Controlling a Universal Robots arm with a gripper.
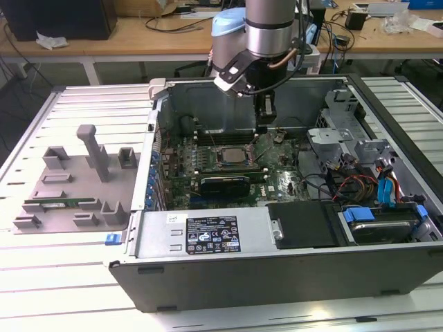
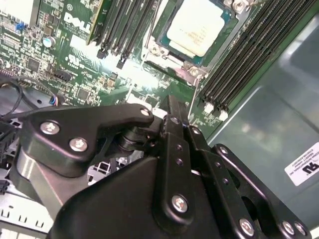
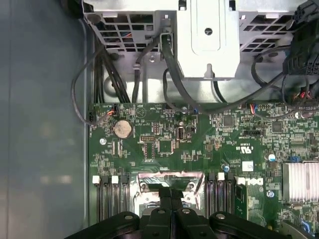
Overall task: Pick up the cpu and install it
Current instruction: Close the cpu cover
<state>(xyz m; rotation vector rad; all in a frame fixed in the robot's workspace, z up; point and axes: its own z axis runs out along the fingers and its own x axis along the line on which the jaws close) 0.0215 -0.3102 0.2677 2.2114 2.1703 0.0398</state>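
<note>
Exterior view: my tool (image 1: pixel 265 128) hangs inside one open computer case (image 1: pixel 277 277). One cpu (image 1: pixel 232 153) lies on the motherboard (image 1: pixel 284 180) at the tool's 8 o'clock, and one printed sticker (image 1: pixel 212 236) sits at 6 o'clock. Second wrist view: the tool (image 2: pixel 173 112) is pressed together, the cpu (image 2: pixel 195 27) is near it, and there is one white label (image 2: pixel 304 169). First wrist view: one coin cell (image 3: pixel 122 129).

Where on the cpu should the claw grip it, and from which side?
Probably its two opposite edges, from straight above. The cpu lies flat in the socket, silver top up, with memory slots flanking it, so no sideways approach looks open. The claw hangs near it, shut.
</note>
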